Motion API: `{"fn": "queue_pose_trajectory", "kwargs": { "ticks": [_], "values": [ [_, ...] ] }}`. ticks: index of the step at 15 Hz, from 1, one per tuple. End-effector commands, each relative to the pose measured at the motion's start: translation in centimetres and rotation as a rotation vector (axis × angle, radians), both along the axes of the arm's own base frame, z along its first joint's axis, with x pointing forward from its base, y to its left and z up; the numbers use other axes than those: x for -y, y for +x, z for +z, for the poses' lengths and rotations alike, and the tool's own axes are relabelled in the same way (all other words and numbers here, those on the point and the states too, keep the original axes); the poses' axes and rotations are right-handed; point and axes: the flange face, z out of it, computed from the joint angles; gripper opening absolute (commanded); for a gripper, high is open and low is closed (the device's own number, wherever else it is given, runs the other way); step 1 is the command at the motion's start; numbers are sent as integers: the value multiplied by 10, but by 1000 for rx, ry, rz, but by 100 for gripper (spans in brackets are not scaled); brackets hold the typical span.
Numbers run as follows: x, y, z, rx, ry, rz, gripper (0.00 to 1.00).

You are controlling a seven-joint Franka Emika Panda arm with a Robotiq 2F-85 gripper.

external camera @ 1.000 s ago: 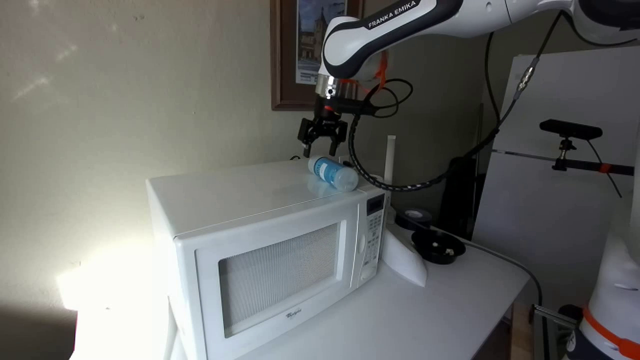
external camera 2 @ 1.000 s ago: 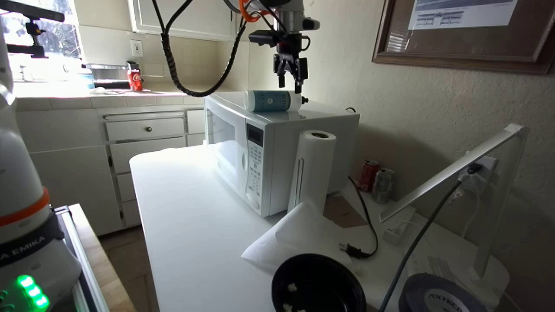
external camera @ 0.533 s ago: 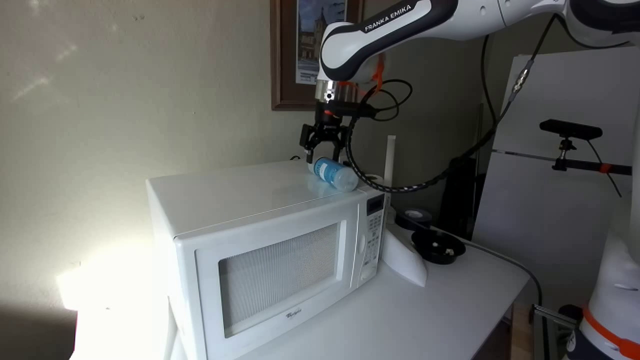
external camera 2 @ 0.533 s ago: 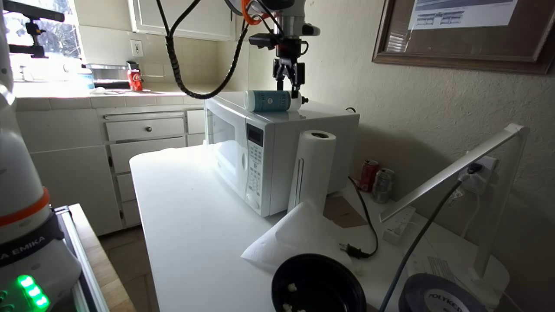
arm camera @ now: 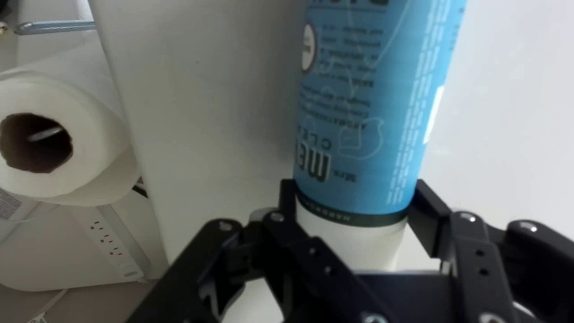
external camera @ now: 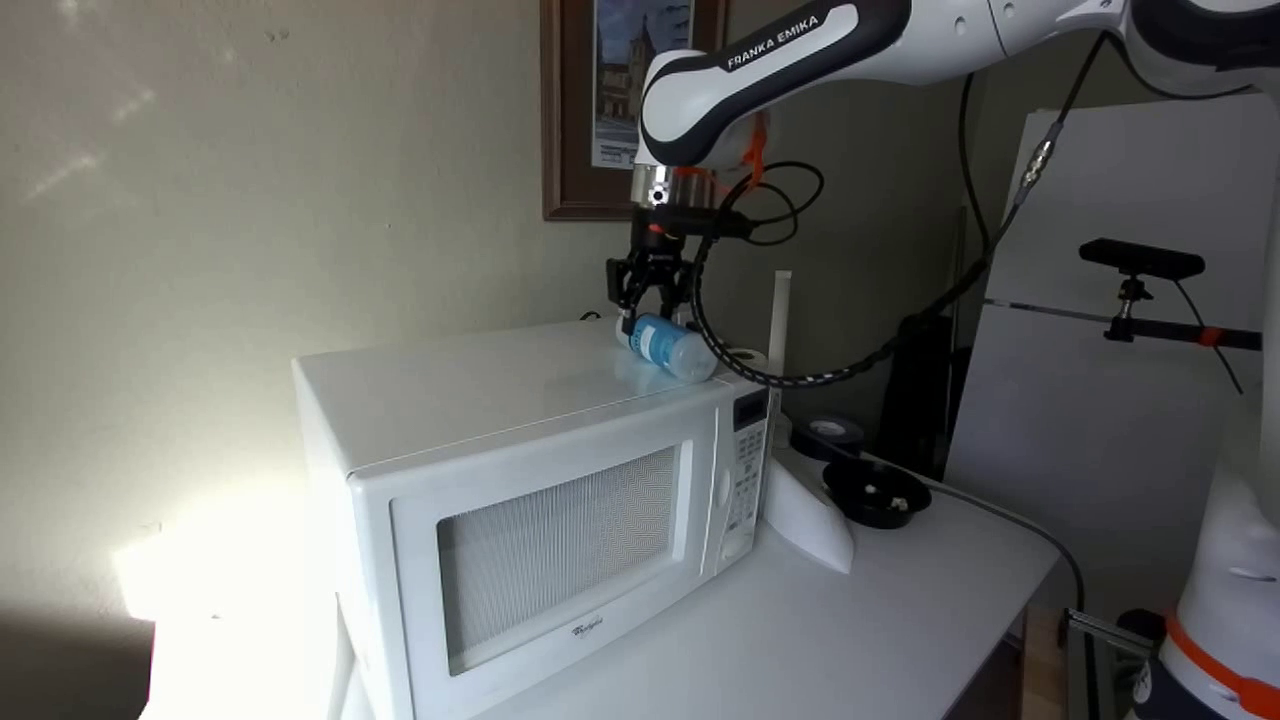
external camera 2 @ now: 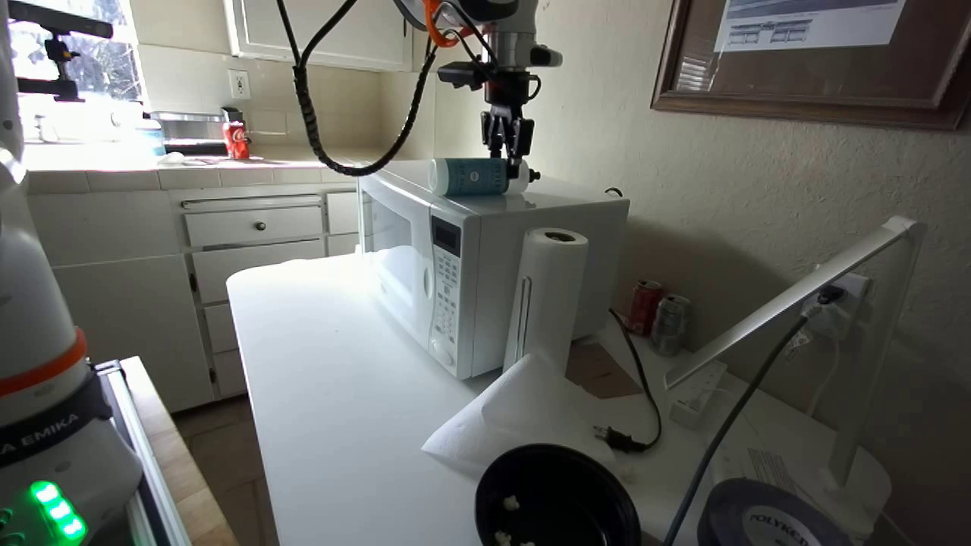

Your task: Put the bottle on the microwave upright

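Observation:
The bottle (external camera: pixel 690 357), clear with a blue label, lies on its side on top of the white microwave (external camera: pixel 450 385), near its control-panel end. Its dark cap (external camera 2: pixel 535 175) points toward the wall, and its base faces the front. In the wrist view my gripper (arm camera: pixel 354 197) comes from above and is closing on the bottle (arm camera: pixel 358 103), one finger on each side at the label's edge near the shoulder. The cap end is hidden under the gripper there. Both exterior views show the bottle still resting on the microwave top.
A paper towel roll (external camera 2: pixel 550 311) stands against the microwave's side, with a loose sheet (external camera 2: pixel 516 417) in front. A black bowl (external camera 2: pixel 557 485), a lamp (external camera 2: pixel 789 303) and two cans (external camera 2: pixel 646 303) are nearby. The arm's cable (external camera: pixel 730 350) hangs low by the microwave's corner.
My gripper has come down from above the bottle, and its fingers are moving together onto the bottle's sides. The bottle has hardly moved.

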Motion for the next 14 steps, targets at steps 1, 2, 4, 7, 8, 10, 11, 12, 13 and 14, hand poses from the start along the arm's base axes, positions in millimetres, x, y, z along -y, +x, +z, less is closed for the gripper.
{"fn": "queue_pose_trajectory", "kwargs": {
  "ticks": [1, 2, 4, 7, 8, 10, 11, 12, 13, 14],
  "values": [
    [0, 3, 2, -9, -7, -10, 36],
    [-1, 3, 5, 3, -6, -4, 35],
    [-5, 2, 16, 49, -7, 33, 35],
    [-14, -2, 34, 121, -27, 94, 35],
    [-18, -3, 41, 165, -41, 125, 35],
    [-24, -5, 54, 256, -72, 187, 35],
    [-27, -7, 61, 302, -85, 213, 35],
    [-30, -9, 66, 345, -94, 232, 35],
    [-33, -11, 72, 408, -108, 267, 35],
    [-36, -12, 76, 461, -115, 293, 35]
  ]
}}
